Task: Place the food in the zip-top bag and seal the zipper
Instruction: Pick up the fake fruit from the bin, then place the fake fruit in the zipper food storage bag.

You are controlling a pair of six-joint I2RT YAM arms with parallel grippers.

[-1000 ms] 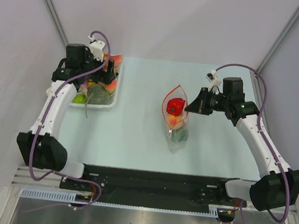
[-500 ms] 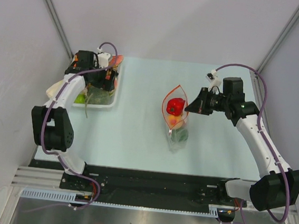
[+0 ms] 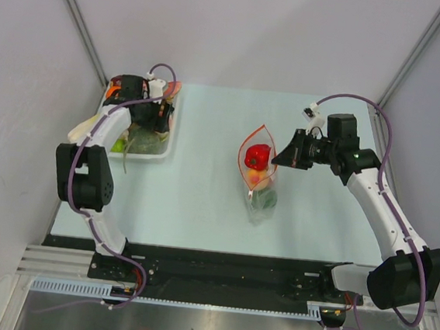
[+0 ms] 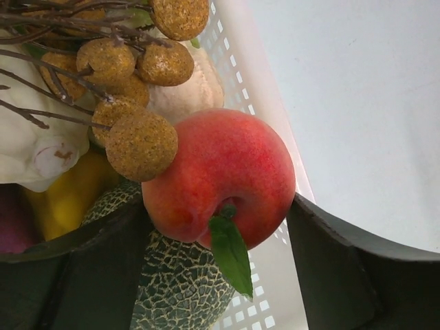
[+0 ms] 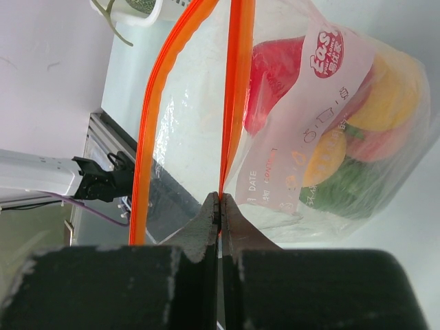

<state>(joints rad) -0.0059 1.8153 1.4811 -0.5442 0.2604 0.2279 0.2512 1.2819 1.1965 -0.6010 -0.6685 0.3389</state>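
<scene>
While some food (image 3: 259, 156) sits in the zip-top bag (image 3: 259, 191) at centre, our right gripper (image 5: 220, 201) pinches its open zipper (image 5: 235, 103), and our left gripper (image 4: 216, 206) clasps a peach (image 4: 227, 161) over the upper-left tray (image 3: 170, 133); sealing remains.

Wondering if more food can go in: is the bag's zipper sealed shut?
No: the two orange strips of the zipper gape apart, the right pincer pinching one.

The peach (image 4: 220, 182) is red-orange, the melon (image 4: 179, 289) green with pale netting, the zipper (image 5: 236, 82) orange.
</scene>
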